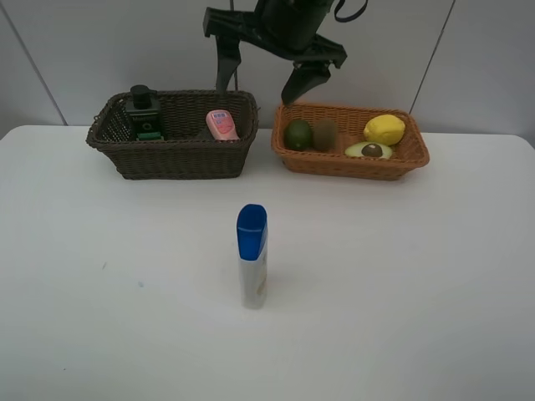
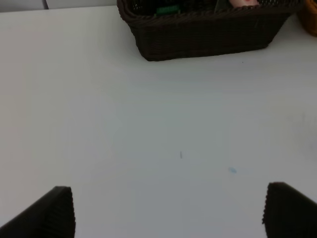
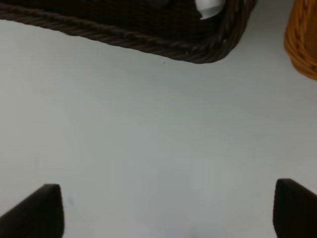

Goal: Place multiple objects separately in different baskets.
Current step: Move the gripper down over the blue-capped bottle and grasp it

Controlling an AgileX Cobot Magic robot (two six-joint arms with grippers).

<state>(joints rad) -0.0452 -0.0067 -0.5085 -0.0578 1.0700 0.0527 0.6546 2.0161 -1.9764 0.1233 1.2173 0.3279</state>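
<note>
Blue-capped white bottle (image 1: pixel 252 256) stands upright mid-surface, well apart from both far-edge wicker baskets; both grippers' fingers (image 2: pixel 47 213) (image 3: pixel 39 210) spread wide, tips cropped

You look down from high in front, facing twelve o'clock. Both wrist cameras hang well above the table (image 2: pixel 148 124), sharing the dark brown basket (image 2: pixel 203 34).

Fruit's sorted, one bottle left on my table

I see the blue-capped bottle (image 1: pixel 252 256) upright alone; pump bottle (image 1: pixel 145 111) and pink bottle (image 1: pixel 221 124) in the dark basket (image 1: pixel 180 157), fruit in the orange basket (image 1: pixel 351 164).
</note>
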